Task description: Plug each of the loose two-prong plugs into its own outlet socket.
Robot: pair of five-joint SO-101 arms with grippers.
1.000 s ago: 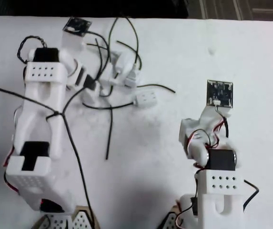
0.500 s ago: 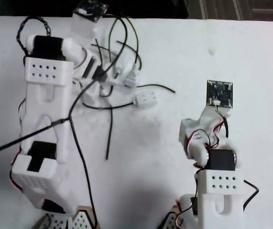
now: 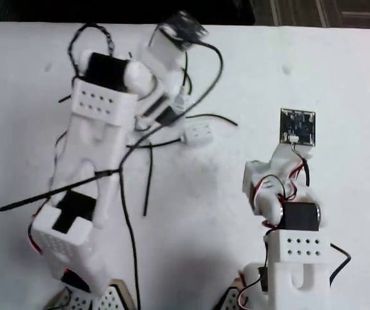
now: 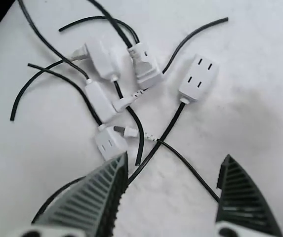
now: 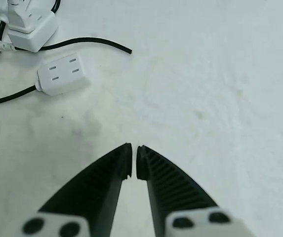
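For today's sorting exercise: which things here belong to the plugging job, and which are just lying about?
Job: socket; second socket; plugs; left claw, open over them.
Lying about: right claw, shut, off to the side; table.

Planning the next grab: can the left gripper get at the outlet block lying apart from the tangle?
Probably yes: the left gripper is open above the cords, and the outlet block lies bare, nothing on top.
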